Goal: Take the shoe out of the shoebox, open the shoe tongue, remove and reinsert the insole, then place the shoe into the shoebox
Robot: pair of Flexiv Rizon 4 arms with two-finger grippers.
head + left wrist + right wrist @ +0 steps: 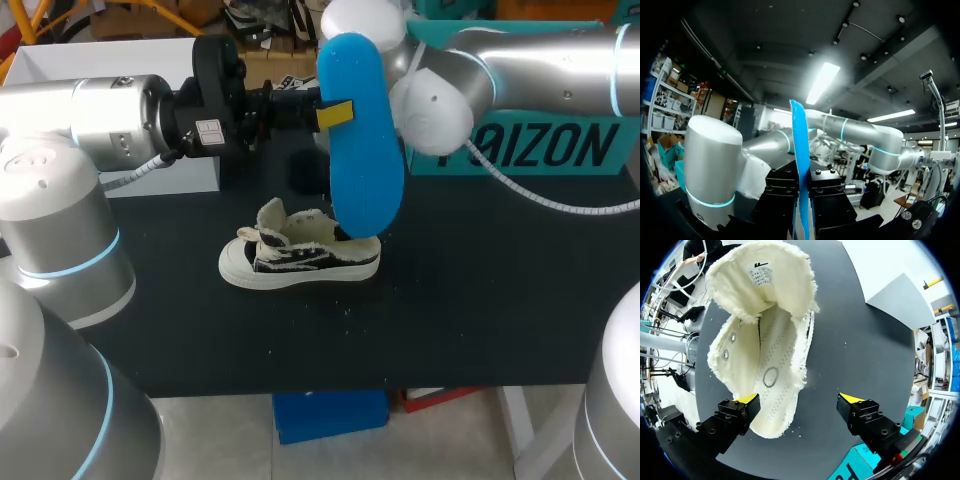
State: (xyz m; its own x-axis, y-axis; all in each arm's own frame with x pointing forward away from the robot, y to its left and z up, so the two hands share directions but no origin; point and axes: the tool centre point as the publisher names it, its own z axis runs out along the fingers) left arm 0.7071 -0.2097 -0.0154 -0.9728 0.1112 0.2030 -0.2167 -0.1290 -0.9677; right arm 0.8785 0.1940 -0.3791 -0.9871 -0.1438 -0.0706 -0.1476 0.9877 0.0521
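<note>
Left gripper (335, 113) clamped on the blue insole (365, 170), holding it upright above the heel of the shoe (298, 258), probably to feed it back in. Right gripper (799, 401) spread wide, gripping nothing, over the shoe standing on the table (480, 300), tongue folded open.

Shoebox (100, 62) partly behind left arm (110, 118), right tool (799, 399) behind insole (362, 140)

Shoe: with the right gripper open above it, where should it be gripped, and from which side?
Probably the far side wall near the heel, one finger inside the shoe and one outside, from above with the right gripper. The shoe stands on its sole, tongue folded forward; the heel walls lie bare, and a grip there leaves the mouth open for the insole.
</note>
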